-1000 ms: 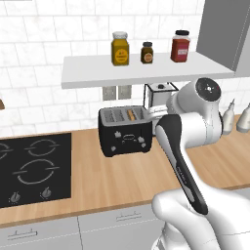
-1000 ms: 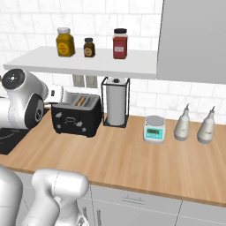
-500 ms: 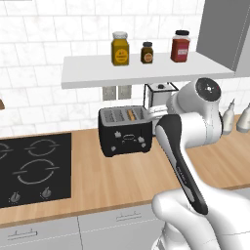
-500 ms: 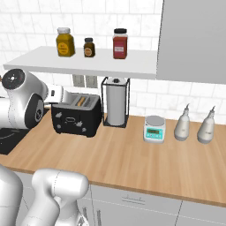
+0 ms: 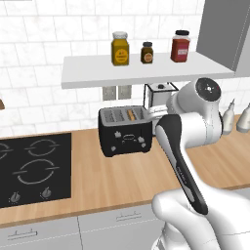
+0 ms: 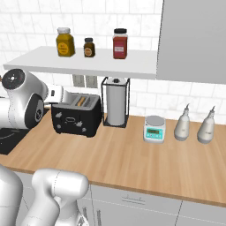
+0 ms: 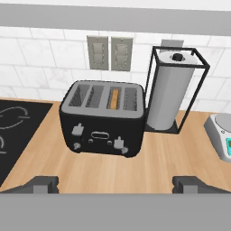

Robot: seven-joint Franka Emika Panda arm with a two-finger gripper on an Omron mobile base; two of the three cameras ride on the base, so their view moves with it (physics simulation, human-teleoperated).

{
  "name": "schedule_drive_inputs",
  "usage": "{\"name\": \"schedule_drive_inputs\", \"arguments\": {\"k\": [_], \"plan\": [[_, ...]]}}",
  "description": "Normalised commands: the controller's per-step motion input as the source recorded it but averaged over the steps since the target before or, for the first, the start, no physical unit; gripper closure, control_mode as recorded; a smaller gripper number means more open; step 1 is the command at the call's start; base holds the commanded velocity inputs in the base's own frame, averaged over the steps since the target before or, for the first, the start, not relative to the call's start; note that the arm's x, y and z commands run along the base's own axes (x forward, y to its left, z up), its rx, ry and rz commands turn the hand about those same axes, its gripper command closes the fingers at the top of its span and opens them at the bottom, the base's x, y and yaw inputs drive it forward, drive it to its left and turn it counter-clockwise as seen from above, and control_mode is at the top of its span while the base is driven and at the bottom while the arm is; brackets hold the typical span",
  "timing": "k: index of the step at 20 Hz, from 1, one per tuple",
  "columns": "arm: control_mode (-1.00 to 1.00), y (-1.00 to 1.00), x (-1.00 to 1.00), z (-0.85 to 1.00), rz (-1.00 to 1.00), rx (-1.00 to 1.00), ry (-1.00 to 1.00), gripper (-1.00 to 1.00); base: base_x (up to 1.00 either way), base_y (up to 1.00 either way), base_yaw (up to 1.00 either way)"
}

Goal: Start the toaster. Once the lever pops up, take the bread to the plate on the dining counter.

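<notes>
Remaining unmoved, open pincer [image 7: 115, 182] faces toaster [image 7: 103, 118].

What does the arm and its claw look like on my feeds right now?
The arm is glossy white with rounded, bulbous links, a dark grey joint cap and a black band down the forearm. The claw ends in two small, blocky dark grey fingertips. No cables show.

The arm [image 5: 188, 141] is glossy white with rounded shells, a black band along 1 link, and a round grey joint cap with a red dot.
</notes>
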Motion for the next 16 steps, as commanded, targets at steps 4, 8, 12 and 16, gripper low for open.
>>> {"name": "schedule_drive_inputs", "arguments": {"k": [4,8,12,16], "plan": [[-1.0,0.0,0.0,0.0,0.0,0.0,0.0,-1.0,0.0,0.0,0.0],[-1.0,0.0,0.0,0.0,0.0,0.0,0.0,-1.0,0.0,0.0,0.0],[-1.0,0.0,0.0,0.0,0.0,0.0,0.0,-1.0,0.0,0.0,0.0],[-1.0,0.0,0.0,0.0,0.0,0.0,0.0,-1.0,0.0,0.0,0.0]]}}
